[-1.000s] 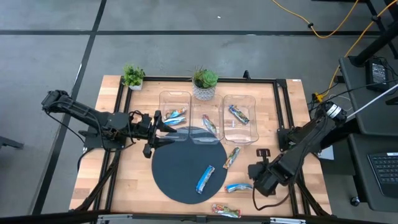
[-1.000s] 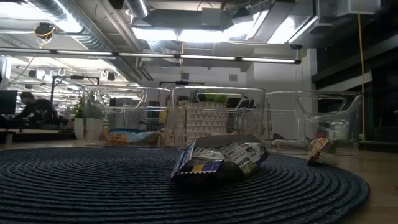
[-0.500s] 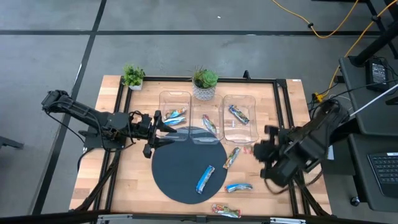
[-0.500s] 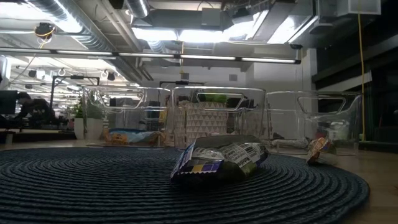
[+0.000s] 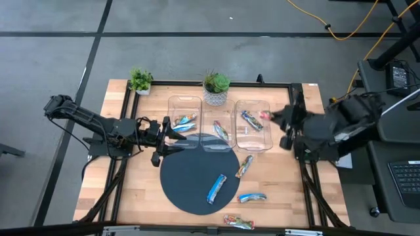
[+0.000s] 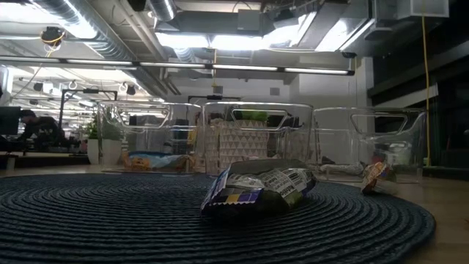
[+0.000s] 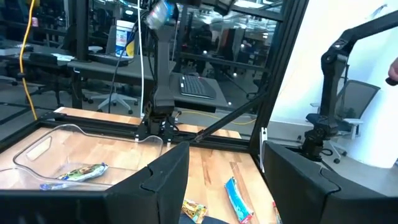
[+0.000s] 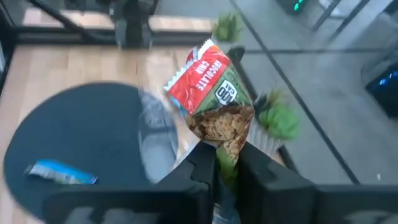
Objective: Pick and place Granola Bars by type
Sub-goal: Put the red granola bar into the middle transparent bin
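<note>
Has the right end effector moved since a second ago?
Yes. The right end effector, shut on a red granola bar, went from the table's near right up beside the right-hand bin.

The high view looks straight down from well above, taking in the whole light wooden table, with the round dark woven mat at lower centre of the frame.

The low view sits at table-top height on that mat, very near it, facing level across to the three clear plastic bins and the room behind.

The left wrist view looks forward low over the table toward a bin.

The right wrist view looks down from above onto the mat and table.
</note>
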